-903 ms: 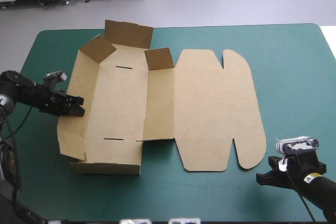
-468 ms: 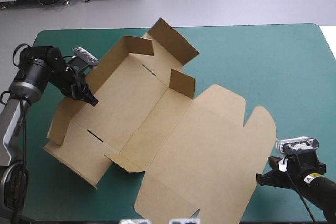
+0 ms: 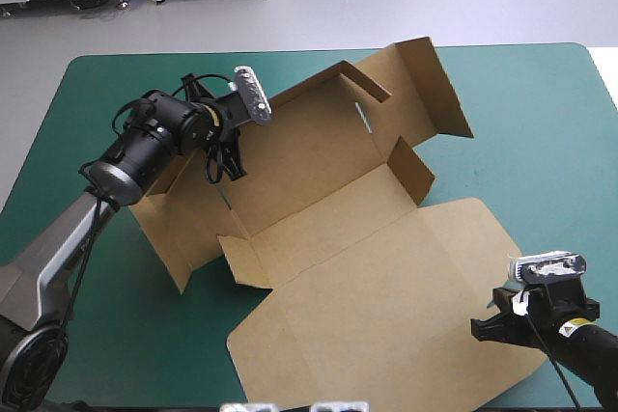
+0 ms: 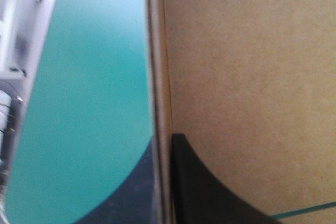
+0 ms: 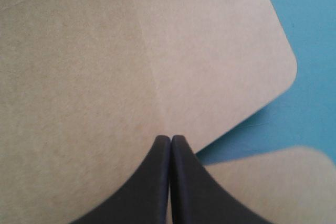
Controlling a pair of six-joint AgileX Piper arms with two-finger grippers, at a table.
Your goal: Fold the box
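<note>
Swung round since earlier, the brown cardboard box [image 3: 386,301] has its wall clamped by the left black-fingered gripper [image 3: 230,163]; the right gripper [image 3: 481,326] sits pinched together beside it.

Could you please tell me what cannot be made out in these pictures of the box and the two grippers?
High view: the box corner under the left arm, covered by it; the hold of the left gripper, too small to read.
Left wrist view: which wall it clamps; only an edge and bare board show.
Right wrist view: whether the shut right gripper touches the lid; its height does not show.
</note>
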